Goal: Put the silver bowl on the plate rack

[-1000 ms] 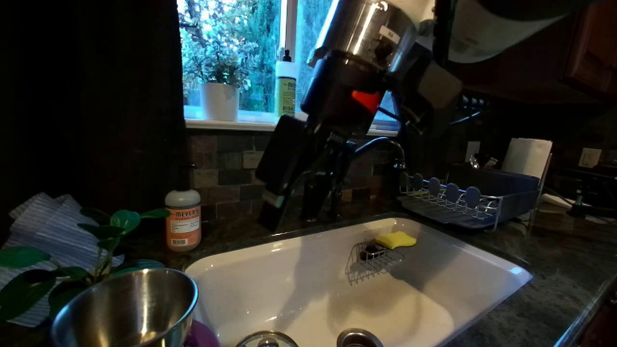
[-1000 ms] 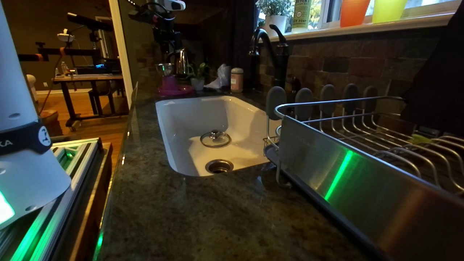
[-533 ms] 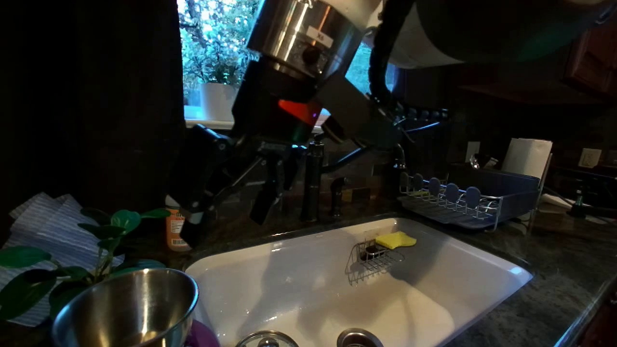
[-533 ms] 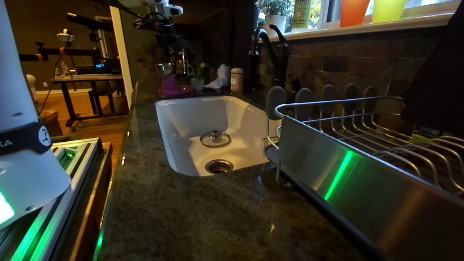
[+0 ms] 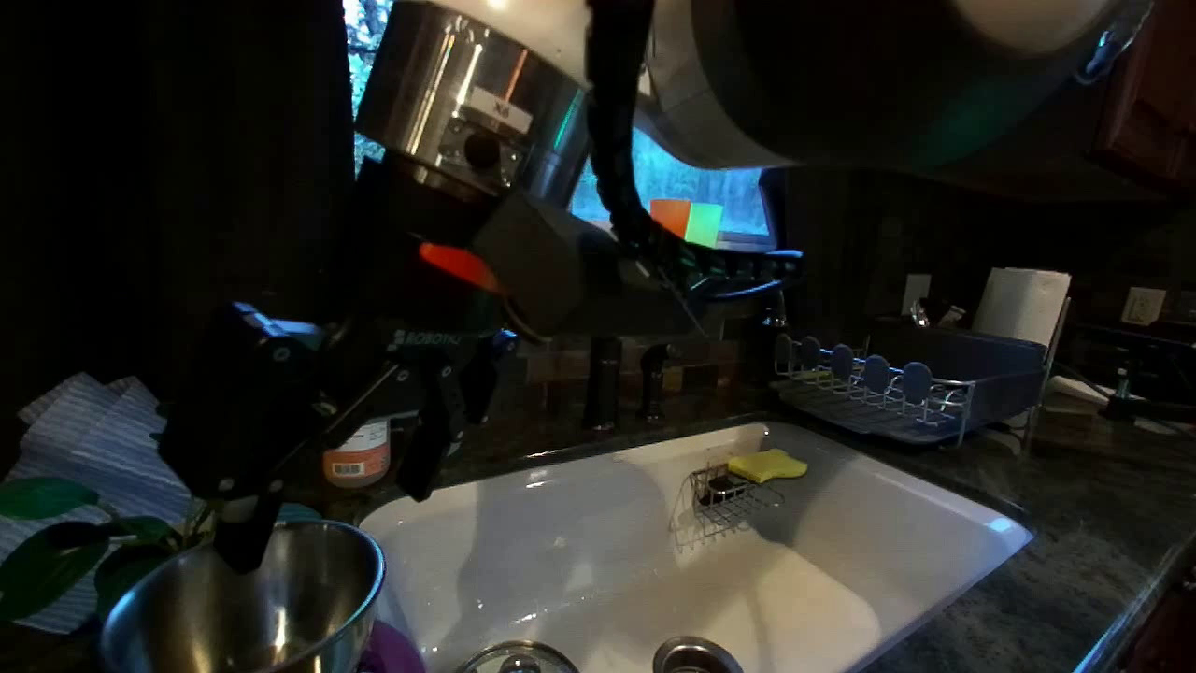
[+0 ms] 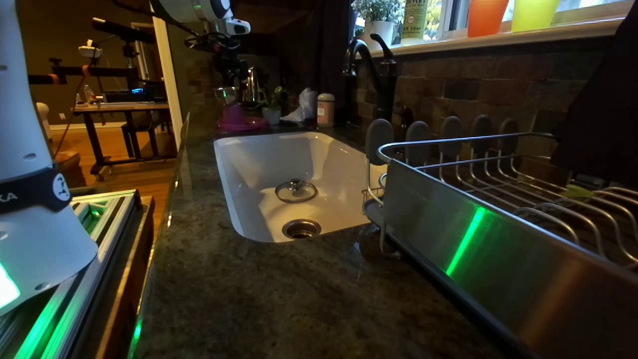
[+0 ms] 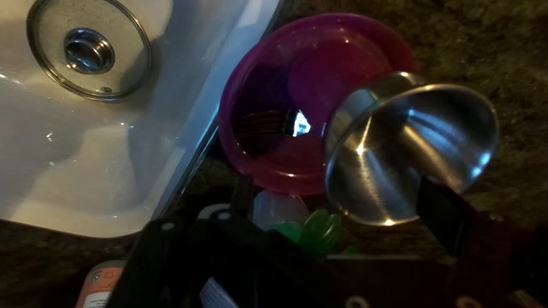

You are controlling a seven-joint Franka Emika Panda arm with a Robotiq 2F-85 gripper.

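Gripper (image 5: 331, 512) nr shiny, prob. tilted bowl (image 7: 406, 143)

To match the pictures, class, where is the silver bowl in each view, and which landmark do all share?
In an exterior view: silver bowl lower left, cut by the bottom edge.
In an exterior view: silver bowl, small, above and left of centre.
Wrist view: silver bowl right of centre.
Landmark in all: glass lid in the white sink.

In an exterior view I see a yellow sponge (image 5: 768, 465) at one o'clock in the white sink (image 5: 589, 519), by the wire caddy (image 5: 724, 506)! Soap bottle (image 5: 357, 458) on the bench (image 5: 1074, 505), sink's ten o'clock! Wrist view: glass lid (image 7: 89, 51) at ten!
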